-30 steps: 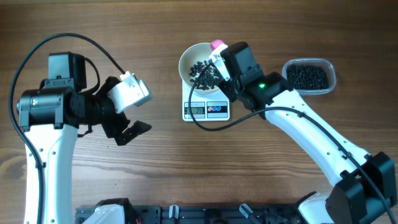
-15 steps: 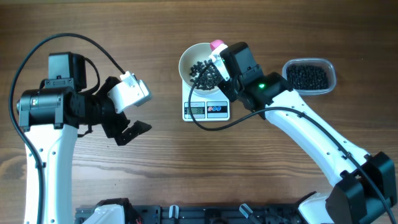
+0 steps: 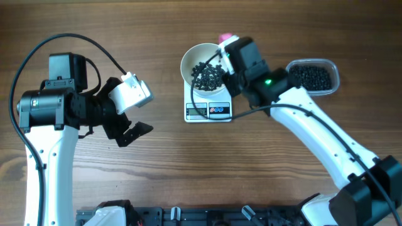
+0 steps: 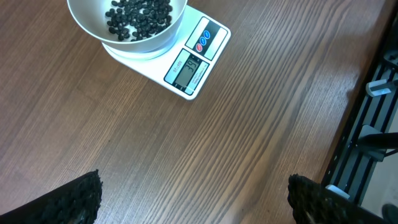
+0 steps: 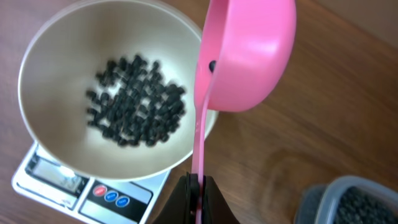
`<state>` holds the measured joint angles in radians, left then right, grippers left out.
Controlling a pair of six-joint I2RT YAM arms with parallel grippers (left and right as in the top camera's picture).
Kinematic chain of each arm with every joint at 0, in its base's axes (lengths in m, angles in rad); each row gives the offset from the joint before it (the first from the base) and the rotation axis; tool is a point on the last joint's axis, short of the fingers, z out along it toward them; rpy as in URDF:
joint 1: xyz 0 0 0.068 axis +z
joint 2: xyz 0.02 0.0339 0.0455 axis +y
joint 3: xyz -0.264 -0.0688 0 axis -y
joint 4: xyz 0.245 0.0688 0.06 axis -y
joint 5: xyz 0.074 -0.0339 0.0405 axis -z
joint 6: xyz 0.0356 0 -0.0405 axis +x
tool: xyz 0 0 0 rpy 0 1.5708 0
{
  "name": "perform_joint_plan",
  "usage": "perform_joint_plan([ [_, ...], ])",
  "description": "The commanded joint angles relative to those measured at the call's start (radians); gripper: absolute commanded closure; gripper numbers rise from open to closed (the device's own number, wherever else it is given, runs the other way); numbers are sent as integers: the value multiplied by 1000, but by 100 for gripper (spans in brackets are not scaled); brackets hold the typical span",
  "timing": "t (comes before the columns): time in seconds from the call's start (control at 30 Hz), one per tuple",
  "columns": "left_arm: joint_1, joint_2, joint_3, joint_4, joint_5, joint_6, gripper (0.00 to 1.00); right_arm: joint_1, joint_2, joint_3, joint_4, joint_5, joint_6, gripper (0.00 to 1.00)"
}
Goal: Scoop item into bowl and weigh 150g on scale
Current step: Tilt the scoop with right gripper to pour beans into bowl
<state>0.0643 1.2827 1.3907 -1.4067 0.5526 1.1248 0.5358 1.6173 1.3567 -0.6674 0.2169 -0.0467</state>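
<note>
Overhead view: the wooden table (image 3: 157, 182) fills the frame. My left arm (image 3: 47, 107) sits at the left edge exactly as it did a second ago. The left gripper (image 4: 196, 202) has its fingers spread wide and holds nothing. My right arm (image 3: 314, 135) runs from the lower right corner up to top centre. Its head has shifted up and to the right since the earlier frames, from over the bowl toward its upper right rim. The digital scale (image 3: 217, 111) lies just above centre, unmoved, with the white bowl (image 3: 183, 66) standing on it. The clear tub (image 3: 338, 76) of beads rests at the upper right, apart from the scale. The right gripper (image 5: 194, 198) is clamped on the handle of the pink scoop (image 5: 249, 56), whose cup hangs over the bowl's right rim. The black beads (image 5: 134, 102) lie heaped in the bowl's bottom.
</note>
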Motion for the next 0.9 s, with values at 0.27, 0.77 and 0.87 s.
perform_joint_plan([
  [0.27, 4, -11, 21, 0, 26, 20, 0, -115, -37, 163, -166, -367, 129, 96],
  [0.77, 4, -11, 21, 0, 26, 20, 0, -53, 8, 140, -182, -187, -159, 95],
  [0.87, 4, -11, 21, 0, 26, 20, 0, -2, 31, 140, -179, -79, -232, 96],
])
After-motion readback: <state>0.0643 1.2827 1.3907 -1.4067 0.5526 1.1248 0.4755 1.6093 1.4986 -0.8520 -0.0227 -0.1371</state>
